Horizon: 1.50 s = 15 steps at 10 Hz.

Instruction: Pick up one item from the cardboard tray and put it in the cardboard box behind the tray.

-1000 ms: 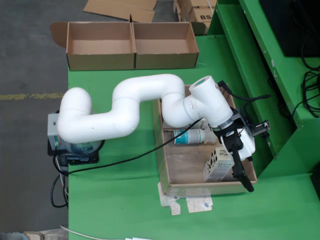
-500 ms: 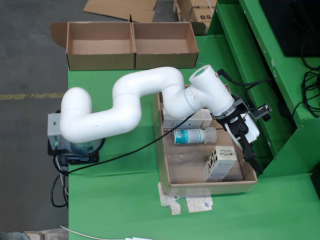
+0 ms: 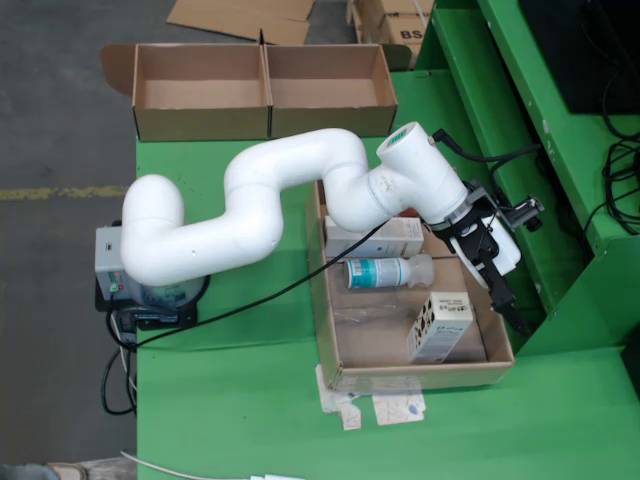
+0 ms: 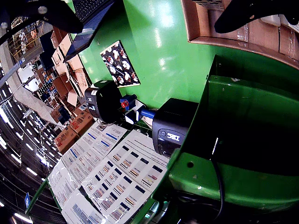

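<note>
The cardboard tray (image 3: 330, 345) sits on the green table and holds a white box (image 3: 385, 238), a bottle lying on its side (image 3: 385, 272) and a patterned carton (image 3: 440, 326). My gripper (image 3: 508, 300) hangs over the tray's right edge, beside the carton, with its dark fingers (image 3: 497, 278) pointing down. It holds nothing that I can see, and I cannot tell whether the jaws are open. The two-compartment cardboard box (image 3: 262, 120) stands behind the tray, with nothing visible inside. The wrist view shows a dark finger (image 4: 250, 11) over a corner of the tray (image 4: 219, 41).
A green shelf frame (image 3: 560, 180) rises close to the right of the tray and the gripper. Paper scraps (image 3: 385, 408) lie in front of the tray. The arm's base (image 3: 140, 270) is at the left. The wrist view shows a black device (image 4: 175, 128) and printed sheets (image 4: 107, 172) below the table.
</note>
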Available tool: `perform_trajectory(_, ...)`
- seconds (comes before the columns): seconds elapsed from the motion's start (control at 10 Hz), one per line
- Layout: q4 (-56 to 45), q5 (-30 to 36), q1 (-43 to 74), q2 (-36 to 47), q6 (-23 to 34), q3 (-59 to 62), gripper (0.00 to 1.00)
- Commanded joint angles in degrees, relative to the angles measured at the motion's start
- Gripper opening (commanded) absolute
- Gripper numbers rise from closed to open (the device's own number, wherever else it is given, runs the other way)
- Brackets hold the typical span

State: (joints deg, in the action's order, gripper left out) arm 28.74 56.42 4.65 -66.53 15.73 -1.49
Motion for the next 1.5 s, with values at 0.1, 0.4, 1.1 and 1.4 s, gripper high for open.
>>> perform_trajectory(0.1,0.67,-0.83,-1.03,2.92,1.98,1.49,1.0)
perform_trajectory(0.4,-6.36,25.94,3.29,6.61,-2.04,1.49,1.0)
perform_trajectory(1.1,-9.11,32.12,5.26,7.69,-0.4,1.49,1.0)
perform_trajectory(1.4,-8.82,34.05,6.43,7.47,-4.85,1.49,1.0)
